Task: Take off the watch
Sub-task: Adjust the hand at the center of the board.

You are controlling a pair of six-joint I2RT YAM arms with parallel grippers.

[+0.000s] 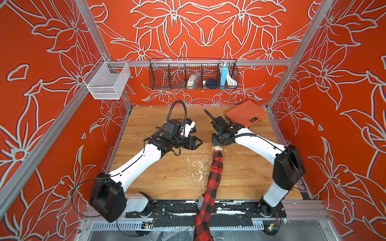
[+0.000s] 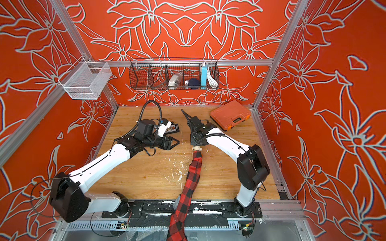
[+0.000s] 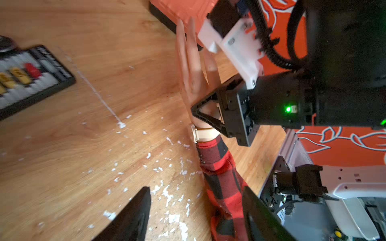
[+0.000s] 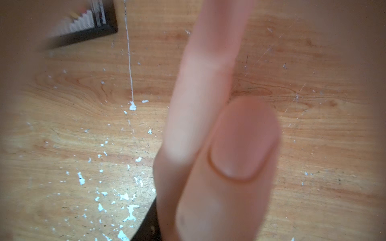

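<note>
Starting at the left, the left gripper (image 3: 196, 188) stands with its jaws apart and empty, near the red plaid sleeve (image 3: 221, 177). The watch (image 3: 201, 133) is strapped round the wrist of the mannequin hand (image 3: 192, 68), touching the sleeve cuff. It has a slim cream strap and a small pale-gold case seen edge-on; the face is hidden. The right gripper (image 3: 203, 110) is clamped on the mannequin hand, just beyond the watch. The wooden tabletop (image 1: 167, 171) is flecked with white chips. A black bit tray (image 3: 31, 83) lies left and an orange case (image 1: 246, 113) lies at the right rear. Red floral walls (image 1: 208, 31) enclose the cell.
</note>
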